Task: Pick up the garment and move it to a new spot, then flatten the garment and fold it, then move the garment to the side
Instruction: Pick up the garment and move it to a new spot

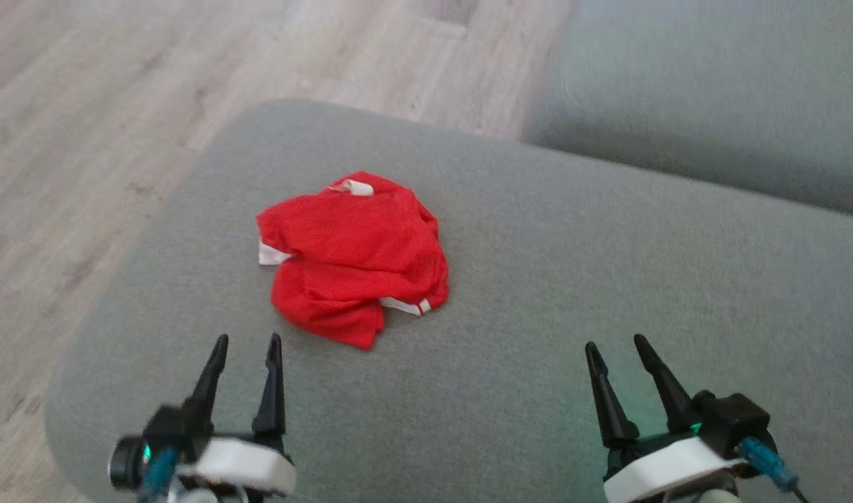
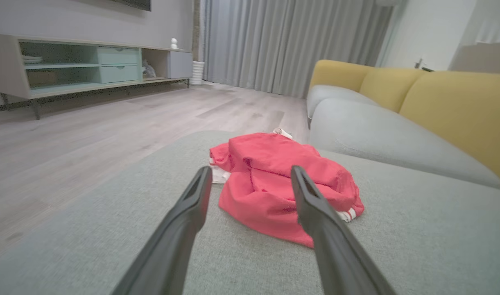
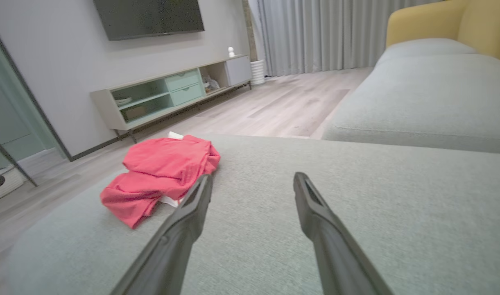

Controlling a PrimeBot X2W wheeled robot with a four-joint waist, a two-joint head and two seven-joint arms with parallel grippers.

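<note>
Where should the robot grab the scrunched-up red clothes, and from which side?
Best bet: the thick near corner of the red garment, which points toward the robot. The open left hand is lined up just short of it, so come in from the near side, low over the grey cushion. The folds there pile up, easy to pinch.
</note>
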